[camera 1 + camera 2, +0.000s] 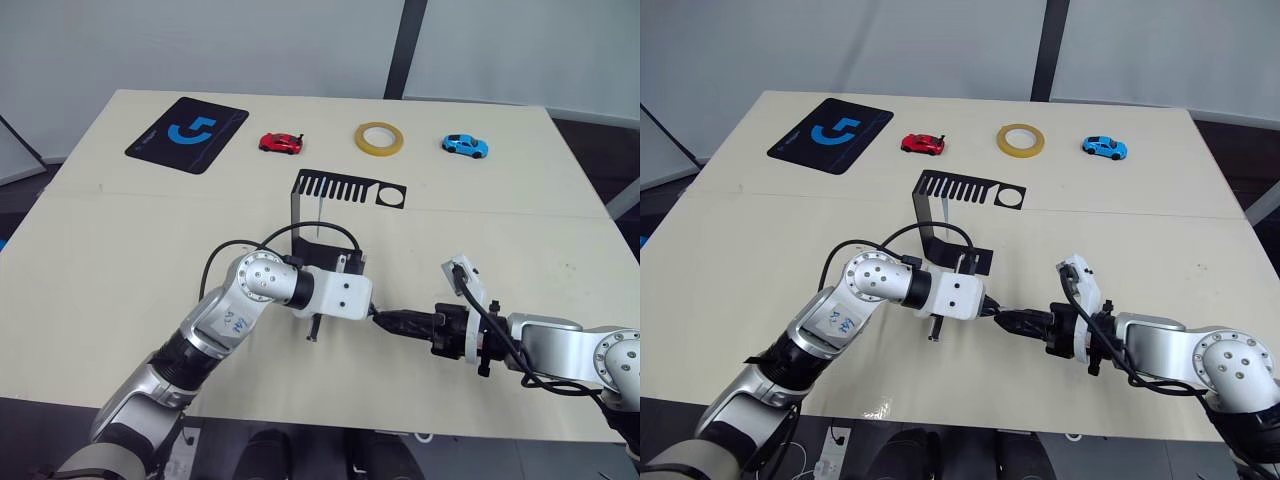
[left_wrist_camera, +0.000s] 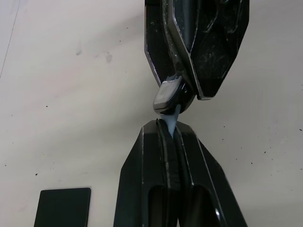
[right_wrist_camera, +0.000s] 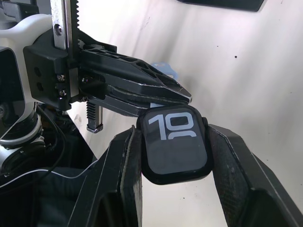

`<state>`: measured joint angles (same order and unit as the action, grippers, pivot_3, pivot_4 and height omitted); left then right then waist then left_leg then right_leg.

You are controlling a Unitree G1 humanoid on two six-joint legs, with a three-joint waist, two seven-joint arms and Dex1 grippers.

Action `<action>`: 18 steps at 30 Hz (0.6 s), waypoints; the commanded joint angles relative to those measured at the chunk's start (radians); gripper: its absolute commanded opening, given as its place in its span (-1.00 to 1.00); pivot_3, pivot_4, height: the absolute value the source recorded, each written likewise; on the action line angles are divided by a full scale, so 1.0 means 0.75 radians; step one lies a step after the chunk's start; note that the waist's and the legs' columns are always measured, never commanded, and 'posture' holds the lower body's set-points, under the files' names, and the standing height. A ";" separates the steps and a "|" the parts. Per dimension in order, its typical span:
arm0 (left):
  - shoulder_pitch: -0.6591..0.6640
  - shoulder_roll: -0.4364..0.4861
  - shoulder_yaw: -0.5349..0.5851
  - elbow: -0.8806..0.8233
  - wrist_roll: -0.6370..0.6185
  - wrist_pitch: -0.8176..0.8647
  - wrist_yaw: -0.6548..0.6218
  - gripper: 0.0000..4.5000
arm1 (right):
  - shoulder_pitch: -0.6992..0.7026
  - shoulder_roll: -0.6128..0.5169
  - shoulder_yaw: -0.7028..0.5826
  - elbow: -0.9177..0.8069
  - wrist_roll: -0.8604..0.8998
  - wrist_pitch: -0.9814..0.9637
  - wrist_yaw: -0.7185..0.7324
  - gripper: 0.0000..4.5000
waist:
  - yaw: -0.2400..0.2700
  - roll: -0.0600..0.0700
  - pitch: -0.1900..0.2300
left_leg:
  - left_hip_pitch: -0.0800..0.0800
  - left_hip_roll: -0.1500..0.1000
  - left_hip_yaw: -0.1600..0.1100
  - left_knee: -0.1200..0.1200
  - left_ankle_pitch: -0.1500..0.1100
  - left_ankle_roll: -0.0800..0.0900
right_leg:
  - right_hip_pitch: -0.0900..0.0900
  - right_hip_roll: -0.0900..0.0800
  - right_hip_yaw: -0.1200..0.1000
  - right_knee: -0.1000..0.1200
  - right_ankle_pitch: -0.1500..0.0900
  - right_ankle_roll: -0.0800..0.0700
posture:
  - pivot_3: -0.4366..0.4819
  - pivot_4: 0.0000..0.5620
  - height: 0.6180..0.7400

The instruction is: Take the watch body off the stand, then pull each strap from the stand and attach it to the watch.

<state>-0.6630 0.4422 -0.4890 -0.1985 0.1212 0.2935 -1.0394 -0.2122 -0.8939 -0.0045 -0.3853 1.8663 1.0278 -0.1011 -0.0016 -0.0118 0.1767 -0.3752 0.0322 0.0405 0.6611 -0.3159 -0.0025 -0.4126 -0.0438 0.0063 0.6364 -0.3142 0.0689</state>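
The black stand (image 1: pixel 345 188) is upright at mid-table, a pale strap hanging from its slotted top plate. In front of it my two grippers meet tip to tip. My right gripper (image 3: pixel 175 142) is shut on the watch body (image 3: pixel 176 146), a black rounded-square case with white marks on its face. My left gripper (image 2: pixel 166 126) is shut on a pale grey-blue strap (image 2: pixel 170 122). The strap's short free end touches the edge of the watch body (image 2: pixel 166 94). Most of the strap is hidden between the fingers. In the head view the two grippers touch at about (image 1: pixel 380 318).
Along the far side of the table lie a black mat with a blue logo (image 1: pixel 187 133), a red toy car (image 1: pixel 280 143), a yellow tape roll (image 1: pixel 379 138) and a blue toy car (image 1: pixel 465 146). The table's near edge is just below both arms.
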 commanded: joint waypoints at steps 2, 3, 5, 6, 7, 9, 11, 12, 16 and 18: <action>-0.016 -0.007 0.023 -0.073 -0.025 -0.016 0.003 -1.00 | -0.007 -0.001 0.011 -0.033 0.029 0.000 0.010 -0.27 | 0.000 0.000 0.000 | 0.000 0.000 0.000 0.000 0.000 0.000 | 0.000 0.000 0.000 0.000 0.000 0.000 | -0.05 -0.47 1.00; -0.016 -0.008 0.024 -0.074 -0.030 -0.010 0.001 -1.00 | -0.006 -0.001 0.011 -0.034 0.030 0.000 0.010 -0.27 | 0.000 0.000 0.000 | 0.000 0.000 0.000 0.000 0.000 0.000 | 0.000 0.000 0.000 0.000 0.000 0.000 | -0.05 -0.47 1.00; -0.013 -0.014 0.037 -0.081 -0.047 0.008 0.003 -1.00 | -0.004 -0.003 0.009 -0.037 0.032 0.000 0.012 -0.27 | 0.000 0.000 0.000 | 0.000 0.000 0.000 0.000 0.000 0.000 | 0.000 0.000 0.000 0.000 0.000 0.000 | -0.05 -0.47 1.00; -0.010 -0.016 0.047 -0.088 -0.063 0.024 -0.001 -0.68 | -0.003 -0.001 0.008 -0.039 0.029 0.000 0.016 -0.27 | 0.000 0.000 0.000 | 0.000 0.000 0.000 0.000 0.000 0.000 | 0.000 0.000 0.000 0.000 0.000 0.000 | -0.05 -0.47 1.00; -0.008 -0.005 0.053 -0.098 -0.083 0.030 -0.021 -0.63 | -0.002 -0.001 0.006 -0.042 0.025 0.000 0.024 -0.27 | 0.000 0.000 0.000 | 0.000 0.000 0.000 0.000 0.000 0.000 | 0.000 0.000 0.000 0.000 0.000 0.000 | -0.05 -0.47 1.00; -0.005 0.025 0.067 -0.114 -0.099 0.012 -0.045 -0.35 | -0.001 -0.001 0.001 -0.048 0.019 0.001 0.037 -0.27 | 0.000 0.000 0.000 | 0.000 0.000 0.000 0.000 0.000 0.000 | 0.000 0.000 0.000 0.000 0.000 0.000 | -0.05 -0.47 1.00; 0.021 0.092 0.112 -0.153 -0.138 0.018 -0.087 -0.10 | 0.003 -0.008 -0.008 -0.052 0.010 0.004 0.056 -0.27 | -0.002 0.000 0.000 | 0.000 0.000 0.000 0.000 0.000 0.000 | 0.000 0.000 0.000 0.000 0.000 0.000 | -0.05 -0.47 1.00; 0.047 0.143 0.141 -0.176 -0.167 0.021 -0.123 0.07 | 0.007 -0.013 -0.017 -0.053 -0.005 0.008 0.073 -0.27 | -0.006 0.000 0.000 | 0.000 0.001 0.000 0.000 0.000 0.000 | 0.000 0.000 0.000 0.000 0.000 0.000 | -0.05 -0.47 1.00; 0.174 0.326 0.262 -0.244 -0.278 0.012 -0.209 0.83 | 0.019 -0.031 -0.050 -0.068 -0.110 0.014 0.163 -0.27 | -0.009 0.000 0.000 | 0.001 0.002 0.000 0.000 0.000 0.000 | 0.000 0.001 0.001 0.000 0.000 -0.001 | -0.05 -0.47 1.00; 0.254 0.374 0.361 -0.257 -0.345 -0.011 -0.207 1.00 | 0.019 -0.044 -0.068 -0.113 -0.279 -0.007 0.301 -0.27 | -0.006 0.000 0.000 | 0.001 0.001 0.000 0.000 0.000 0.000 | 0.000 0.001 0.001 0.000 0.000 -0.001 | -0.05 -0.47 1.00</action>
<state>-0.4848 0.7083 -0.2780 -0.3511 -0.0881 0.3033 -1.1886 -0.1960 -0.9090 -0.0108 -0.4133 1.7213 1.0330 0.0475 -0.0057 -0.0116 0.1766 -0.3745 0.0331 0.0405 0.6611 -0.3161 -0.0022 -0.4128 -0.0436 0.0067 0.6361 -0.3144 0.0684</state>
